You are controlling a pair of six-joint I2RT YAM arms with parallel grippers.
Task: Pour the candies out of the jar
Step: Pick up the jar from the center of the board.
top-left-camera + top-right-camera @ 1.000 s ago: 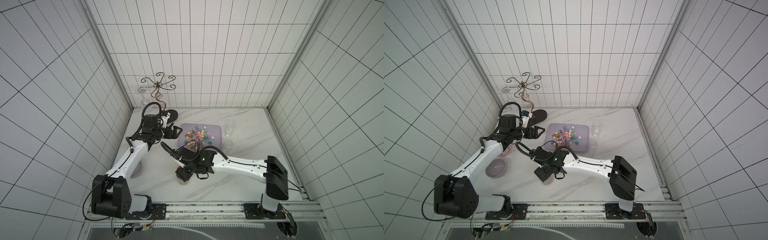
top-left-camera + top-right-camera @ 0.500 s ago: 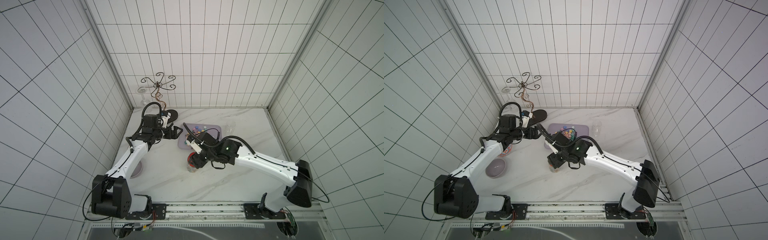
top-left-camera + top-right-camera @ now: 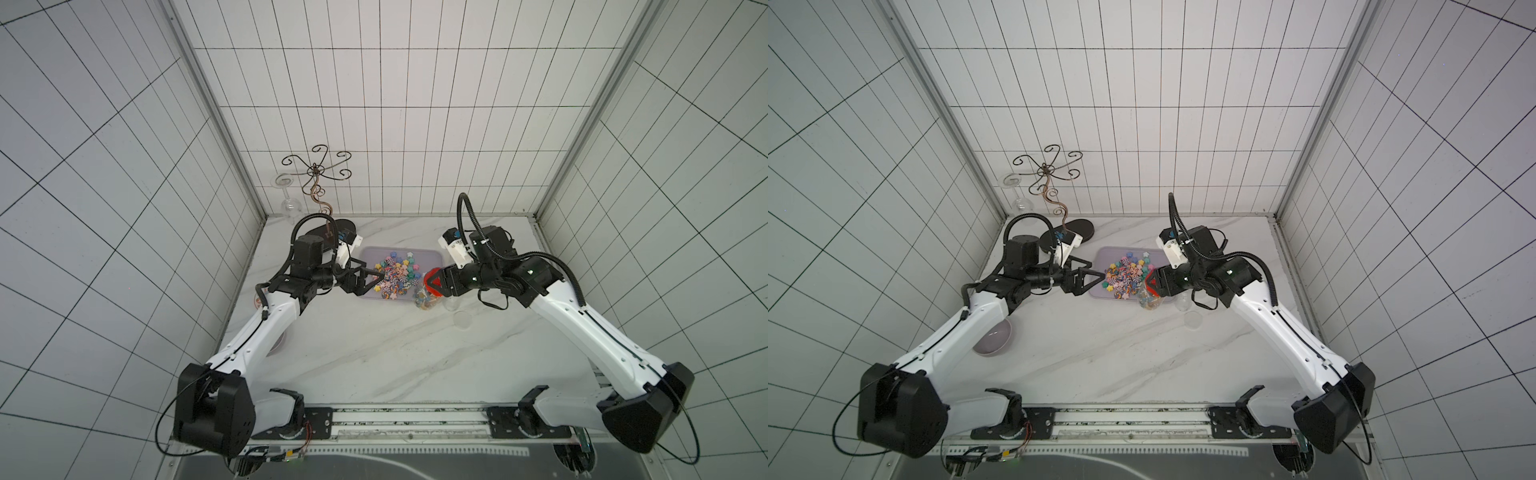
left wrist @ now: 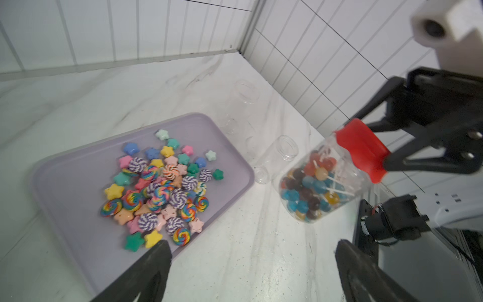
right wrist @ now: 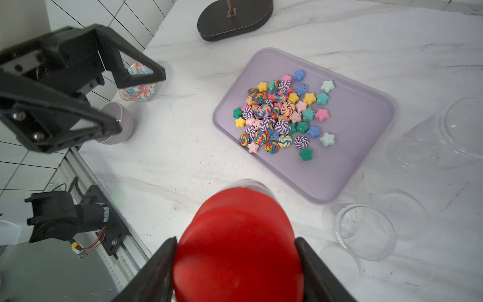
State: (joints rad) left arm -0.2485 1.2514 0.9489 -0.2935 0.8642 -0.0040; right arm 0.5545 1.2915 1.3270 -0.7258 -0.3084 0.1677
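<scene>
A clear jar (image 4: 313, 193) with a red lid (image 4: 362, 150) hangs tilted above the table, just off the front right corner of the lavender tray (image 4: 68, 183). My right gripper (image 5: 236, 245) is shut on the red lid (image 5: 236, 243), one finger on each side. Lollipop candies (image 4: 309, 188) fill the jar (image 3: 424, 296). More candies (image 5: 282, 117), stars and swirls, lie piled on the tray (image 3: 428, 257). My left gripper (image 4: 252, 248) stands wide open and empty at the tray's left side (image 3: 372, 272).
Empty clear jars (image 5: 363, 230) stand on the table to the right of the tray, with a larger one (image 5: 444, 130) behind. A purple bowl (image 3: 994, 338) and a patterned bowl (image 5: 138, 89) sit at the left. A wire stand on a black base (image 5: 235, 21) is at the back left.
My right arm has swung from the front left of the tray to its right side, carrying the jar by its lid. The left arm has moved a little.
</scene>
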